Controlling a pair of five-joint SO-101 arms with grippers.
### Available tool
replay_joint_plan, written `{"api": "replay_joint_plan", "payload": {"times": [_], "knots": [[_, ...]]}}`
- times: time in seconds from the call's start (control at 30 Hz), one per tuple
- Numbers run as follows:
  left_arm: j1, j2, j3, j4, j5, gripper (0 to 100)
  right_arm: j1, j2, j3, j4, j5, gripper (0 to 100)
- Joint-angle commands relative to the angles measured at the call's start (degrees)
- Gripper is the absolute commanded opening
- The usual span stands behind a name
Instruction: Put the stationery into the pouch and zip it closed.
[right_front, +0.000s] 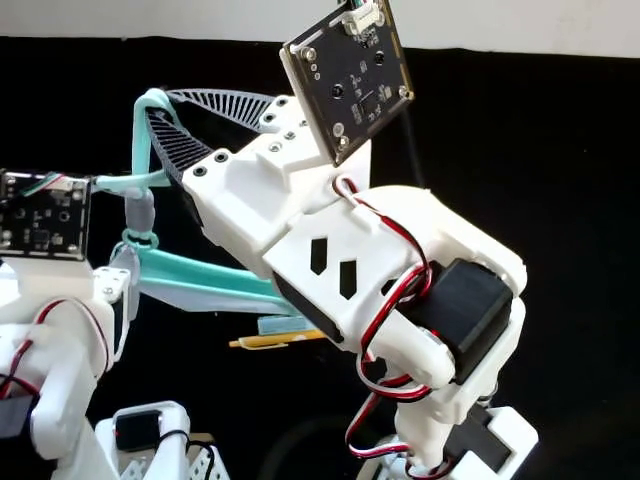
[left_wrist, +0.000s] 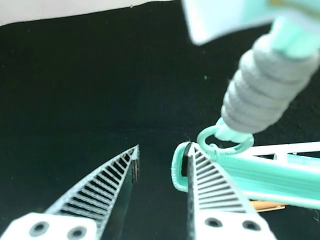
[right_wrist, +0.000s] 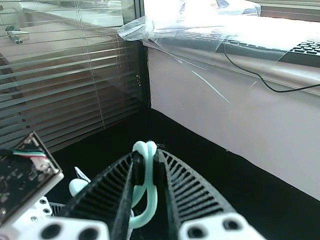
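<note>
The right hand (right_front: 158, 108) is clamped on the mint strap (right_front: 147, 140) at 10 o'clock in the high view; the strap drops toward 6 o'clock to the pouch (right_front: 200, 283). The left hand (left_wrist: 162, 155) has its fingers apart, one finger right at the pouch's end by the zip ring (left_wrist: 220, 137). Yellow stationery (right_front: 268, 342) lies on the black table (right_front: 560, 150) at the pouch's 5 o'clock

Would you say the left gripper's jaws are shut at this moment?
No, the left gripper is open, with bare black table showing between its jaws.
</note>
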Motion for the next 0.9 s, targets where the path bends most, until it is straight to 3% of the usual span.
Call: {"api": "replay_joint_plan", "payload": {"times": [0.0, 0.13, 0.33, 0.63, 0.87], "knots": [[1.4, -0.2, 3.0, 0.5, 0.1, 17, 1.0, 0.1, -0.1, -0.3, -0.2, 0.8], [7.4, -0.2, 6.1, 0.5, 0.1, 16, 1.0, 0.1, -0.1, -0.3, -0.2, 0.8], [11.0, -0.2, 6.7, 0.5, 0.0, 1, 1.0, 0.1, -0.1, -0.3, -0.2, 0.8], [10.8, -0.2, 5.6, 0.5, -1.6, 1, 1.0, 0.0, -0.1, 2.2, -0.2, 0.8], [10.7, 0.3, -4.6, 0.4, -1.6, 1, 1.0, 0.0, -0.1, 11.3, -0.6, 0.8]]}}
